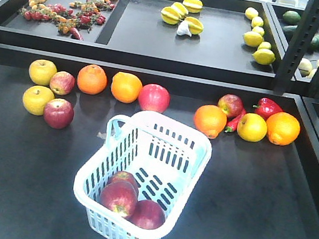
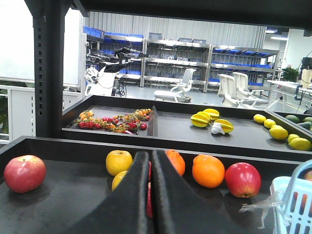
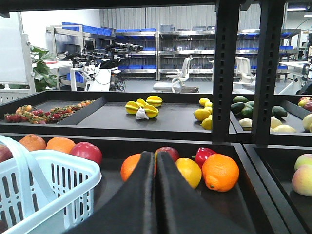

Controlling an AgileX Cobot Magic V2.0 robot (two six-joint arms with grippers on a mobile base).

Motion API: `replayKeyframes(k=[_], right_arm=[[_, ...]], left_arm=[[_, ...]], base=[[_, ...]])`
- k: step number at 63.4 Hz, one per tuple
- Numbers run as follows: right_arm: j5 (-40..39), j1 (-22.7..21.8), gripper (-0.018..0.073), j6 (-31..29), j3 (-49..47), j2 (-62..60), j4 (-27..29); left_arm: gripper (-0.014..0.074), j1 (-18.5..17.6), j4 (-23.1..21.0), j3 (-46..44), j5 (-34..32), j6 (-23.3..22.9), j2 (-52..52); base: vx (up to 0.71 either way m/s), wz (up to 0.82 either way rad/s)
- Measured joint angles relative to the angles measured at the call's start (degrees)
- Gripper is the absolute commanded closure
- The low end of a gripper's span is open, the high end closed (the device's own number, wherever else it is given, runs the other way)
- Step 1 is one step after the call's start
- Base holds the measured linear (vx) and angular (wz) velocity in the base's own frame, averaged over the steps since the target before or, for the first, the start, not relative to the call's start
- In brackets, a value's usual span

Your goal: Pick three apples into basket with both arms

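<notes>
The pale blue-white basket (image 1: 90,172) stands in the middle of the black table, handle raised at its far left. Three dark red apples lie in its near end: one in front (image 1: 119,197), one to its right (image 1: 147,214), one behind (image 1: 125,179). Neither arm shows in the front view. My left gripper (image 2: 150,154) is shut with nothing between its fingers, and the basket (image 2: 292,195) is at that view's right edge. My right gripper (image 3: 156,155) is also shut and holds nothing, with the basket (image 3: 53,168) to its left.
A row of fruit lies behind the basket: yellow apples (image 1: 42,72), red apples (image 1: 58,113) (image 1: 154,98) (image 1: 230,105), oranges (image 1: 92,79) (image 1: 210,120), a red pepper (image 1: 267,107). A raised back tray (image 1: 149,32) holds starfruit and lemons. Black shelf posts (image 1: 301,39) stand at the right.
</notes>
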Motion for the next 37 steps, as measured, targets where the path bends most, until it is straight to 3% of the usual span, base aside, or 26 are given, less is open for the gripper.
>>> replayKeyframes(k=[37], right_arm=[[0.00,0.00,0.0568,-0.05,0.00,0.00,0.00]], left_arm=[[0.0603,0.00,0.00,0.00,0.00,0.00,0.00]], base=[[0.00,0.00]])
